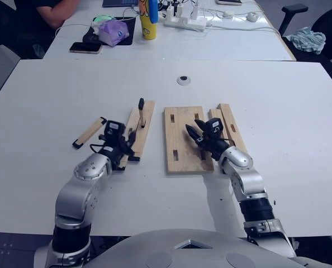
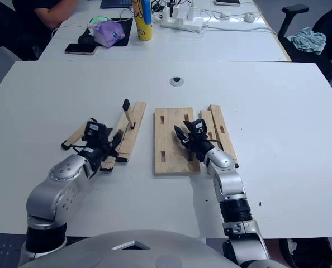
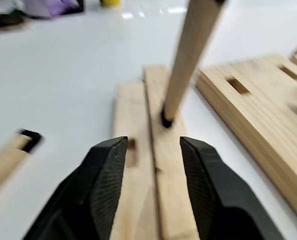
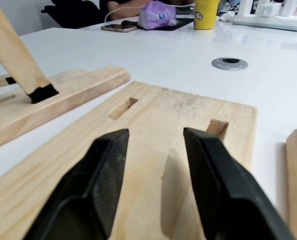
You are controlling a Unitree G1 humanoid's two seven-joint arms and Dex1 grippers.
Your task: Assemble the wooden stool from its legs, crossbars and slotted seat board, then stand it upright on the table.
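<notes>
1. My left pincer hangs partly open and empty, low over the middle of a pair of crossbars that lie flat side by side on the table
2. My right pincer is also partly open with nothing in it, poised over the seat board towards the board's 4 o'clock corner
3. Hard to make out: I cannot tell whether either pincer's tips touch the wood beneath. My left pincer covers part of the middle of the crossbars. My right pincer and wrist hide part of the seat board's right edge
4. A standing leg rises tilted from the crossbars with its black-tipped foot on them. Its top is cut off in the left wrist view, and I cannot tell whether the foot sits in a hole
5. The seat board lies flat at the table's middle, slotted face up, with its long axis running 12 to 6
6. The crossbars lie at the board's 9 o'clock, just beside it, and run from about 7 to 1
7. A loose leg lies farther out at 9 o'clock, apart from them, and points from 8 to 2
8. A second pair of slats lies at the board's 3 o'clock, running from 11 to 5, with its near ends hidden behind my right forearm
</notes>
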